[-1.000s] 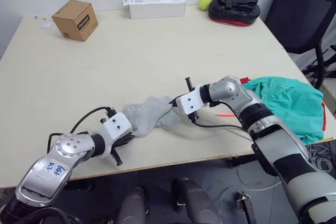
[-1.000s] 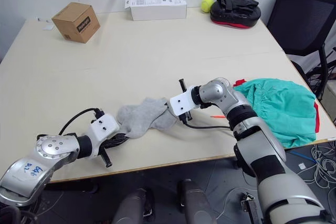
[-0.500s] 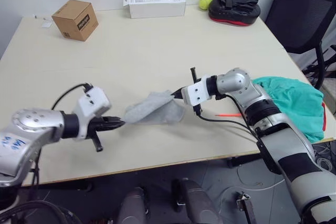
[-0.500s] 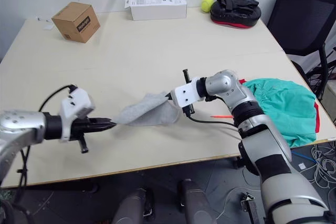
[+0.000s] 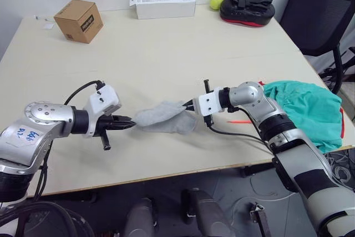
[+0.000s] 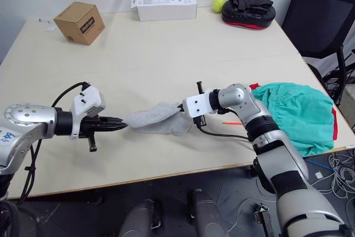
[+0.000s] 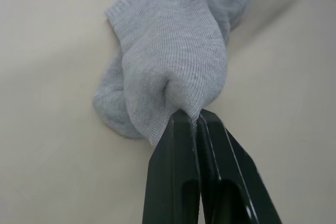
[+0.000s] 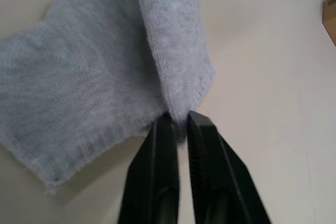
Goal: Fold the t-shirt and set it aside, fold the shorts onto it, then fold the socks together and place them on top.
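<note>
Left gripper (image 5: 130,121) at roughly 8 o'clock on the table (image 5: 155,59), near the front edge; fingers pressed together, pinching one end of the socks (image 5: 164,117). In the left wrist view the knit bunches where it enters the black fingertips (image 7: 185,124), both layers of grey cloth trailing away over the tabletop.

Right gripper (image 5: 189,105) near 5 o'clock of the table centre, fingers likewise closed on the opposite end of the socks. In the right wrist view the fingertips (image 8: 164,124) nip a fold of cloth, with a broad flat panel of sock spreading to one side.

Socks stretched between the two grippers, sagging in the middle, lower edge touching or just above the table; cannot tell which.

Thin orange-red stick (image 5: 239,121) lying on the table partly under the right arm.

At 3 o'clock, on the table's right edge: the shorts (image 5: 308,109), heaped, teal, lying over the t-shirt (image 6: 334,123), of which only red slivers show at the edges of the pile.

Far side of the table: brown cardboard box (image 5: 79,20) at 11 o'clock, white carton (image 5: 162,5) at 12, yellow-green ball (image 5: 216,1) beside a black-and-red pad (image 5: 247,8) at 1. Black office chair (image 5: 321,20) beyond the far right corner.
</note>
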